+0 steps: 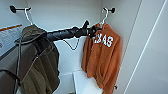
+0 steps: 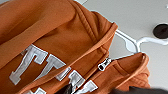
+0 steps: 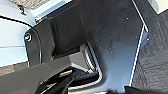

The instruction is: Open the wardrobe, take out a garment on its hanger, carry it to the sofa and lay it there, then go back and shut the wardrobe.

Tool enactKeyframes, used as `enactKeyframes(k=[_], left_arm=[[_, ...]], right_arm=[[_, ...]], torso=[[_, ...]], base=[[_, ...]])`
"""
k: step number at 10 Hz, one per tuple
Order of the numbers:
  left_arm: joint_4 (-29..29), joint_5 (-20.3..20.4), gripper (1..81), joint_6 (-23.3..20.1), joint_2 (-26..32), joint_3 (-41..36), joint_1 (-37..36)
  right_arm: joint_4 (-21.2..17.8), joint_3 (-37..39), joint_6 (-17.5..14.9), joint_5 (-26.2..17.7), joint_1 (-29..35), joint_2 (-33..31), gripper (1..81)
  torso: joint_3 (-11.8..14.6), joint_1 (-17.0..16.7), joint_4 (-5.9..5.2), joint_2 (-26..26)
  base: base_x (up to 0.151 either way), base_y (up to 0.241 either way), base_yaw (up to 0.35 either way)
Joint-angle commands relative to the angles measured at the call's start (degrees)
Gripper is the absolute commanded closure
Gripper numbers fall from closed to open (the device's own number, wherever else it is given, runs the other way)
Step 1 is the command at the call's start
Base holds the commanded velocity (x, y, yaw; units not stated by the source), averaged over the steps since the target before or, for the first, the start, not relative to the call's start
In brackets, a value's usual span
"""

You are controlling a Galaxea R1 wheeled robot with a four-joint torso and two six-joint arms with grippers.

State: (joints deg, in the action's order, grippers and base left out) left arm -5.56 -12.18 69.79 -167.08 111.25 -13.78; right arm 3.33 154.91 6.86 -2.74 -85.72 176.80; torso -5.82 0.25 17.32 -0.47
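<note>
Wardrobe (image 1: 140,37) interior, white-walled, doors open, seen from the head view; taken here as the landmark. Garment (image 1: 103,58): burnt-orange hooded sweatshirt with white block lettering across the chest, hanging on the right side of the wardrobe interior, close to the right wall, its lower edge reaching down beside a white shelf or box (image 1: 85,82) at the wardrobe bottom. Hanger (image 1: 105,15): thin, white, curved hook, carrying the garment; the hook sits by a dark round fitting (image 1: 113,10) on the wardrobe's back wall. Second item: dark olive-green jacket (image 1: 41,65) on the left side of the wardrobe interior, on its own white hanger (image 1: 28,15) beside a matching dark fitting (image 1: 12,9). Left arm (image 1: 65,33): black, reaching across the wardrobe interior from the jacket side to the garment's collar; left gripper (image 1: 93,31) at the collar just under the hanger hook, jaws against the orange fabric, released. Left wrist view: garment at close range, hood and lettering (image 2: 53,66) plain, a silver zipper pull (image 2: 103,65) at the neck opening, white hanger arm and hook behind the collar. Right wrist view: dark robot bodywork; the right jaws are open.
</note>
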Motion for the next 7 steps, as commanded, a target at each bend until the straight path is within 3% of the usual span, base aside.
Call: enactKeyframes(k=[1, 2, 7], left_arm=[[0.11, 3.1, 1.0, 4.8, -2.46, 5.45, -13.86], [-0.07, 4.18, 1.0, 7.38, -3.7, 7.49, -14.03], [0.11, 5.32, 1.0, 10.18, -7.12, 13.47, -17.46]], right_arm=[[-1.56, -0.14, 0.17, -3.32, 2.09, 0.25, 1.0], [-2.1, -0.14, 0.26, -3.32, 2.09, 0.33, 1.0], [-2.36, -0.32, 0.26, -3.23, 2.09, 0.42, 1.0]], torso=[[0.0, 0.0, 0.0, 0.0], [-0.02, 0.02, 0.0, 0.0], [-0.02, 0.02, 0.0, 0.0]], base=[[0.0, 0.0, 0.0], [0.0, 0.0, 0.0], [0.0, 0.0, 0.0]])
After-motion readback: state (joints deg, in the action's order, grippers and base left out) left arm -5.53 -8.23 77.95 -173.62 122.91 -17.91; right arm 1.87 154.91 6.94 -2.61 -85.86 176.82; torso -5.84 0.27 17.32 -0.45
